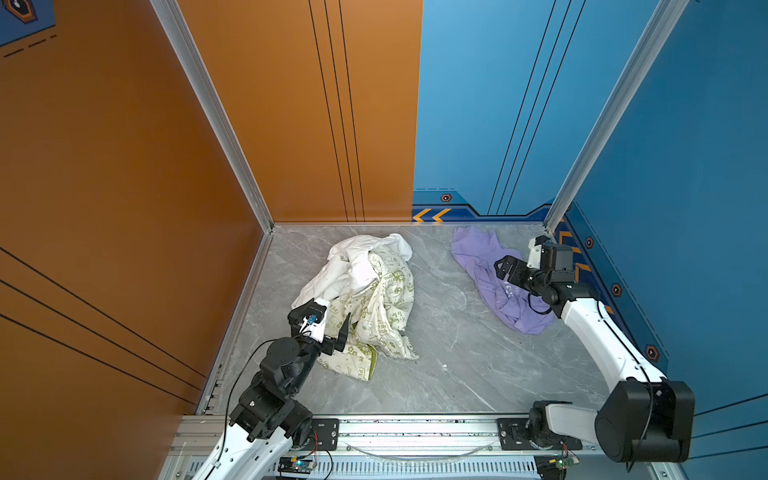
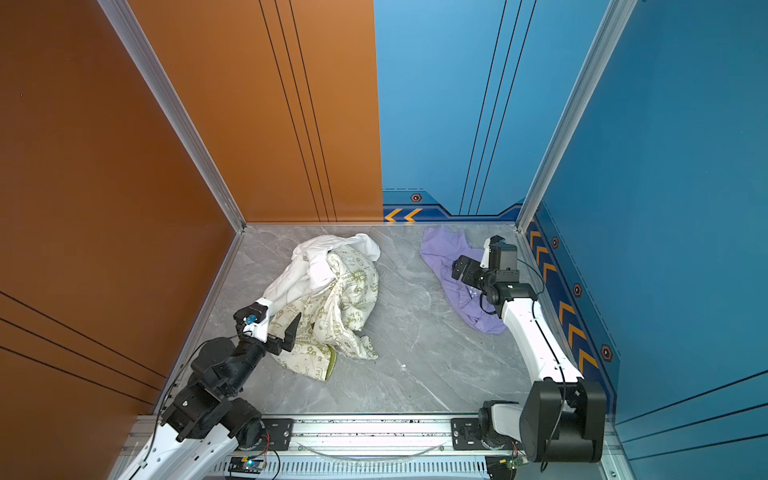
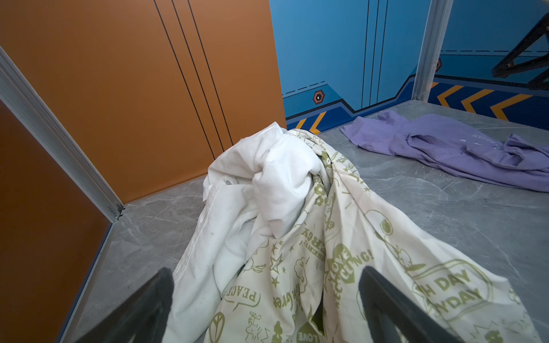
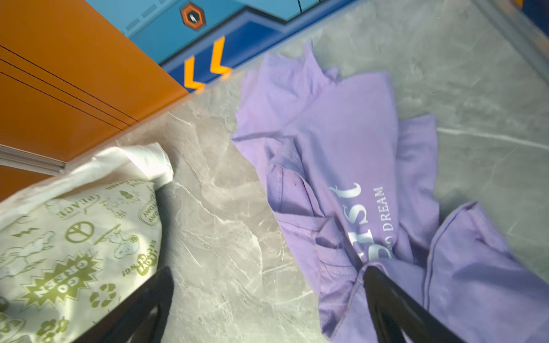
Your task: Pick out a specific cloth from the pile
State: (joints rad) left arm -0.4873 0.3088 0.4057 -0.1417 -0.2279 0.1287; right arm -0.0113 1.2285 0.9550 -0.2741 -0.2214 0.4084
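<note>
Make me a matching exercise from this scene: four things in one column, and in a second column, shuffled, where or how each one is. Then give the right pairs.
Column one:
1. lavender cloth
2. white cloth
3. cream printed cloth
4. right tool

Column two:
A. open, poised at the purple fabric's edge
B. crumpled at the far end of the pile
C. lies alone on the right of the table
D. draped at the pile's near end, under the open left tool

Pairs: 1-C, 2-B, 3-D, 4-A.
</note>
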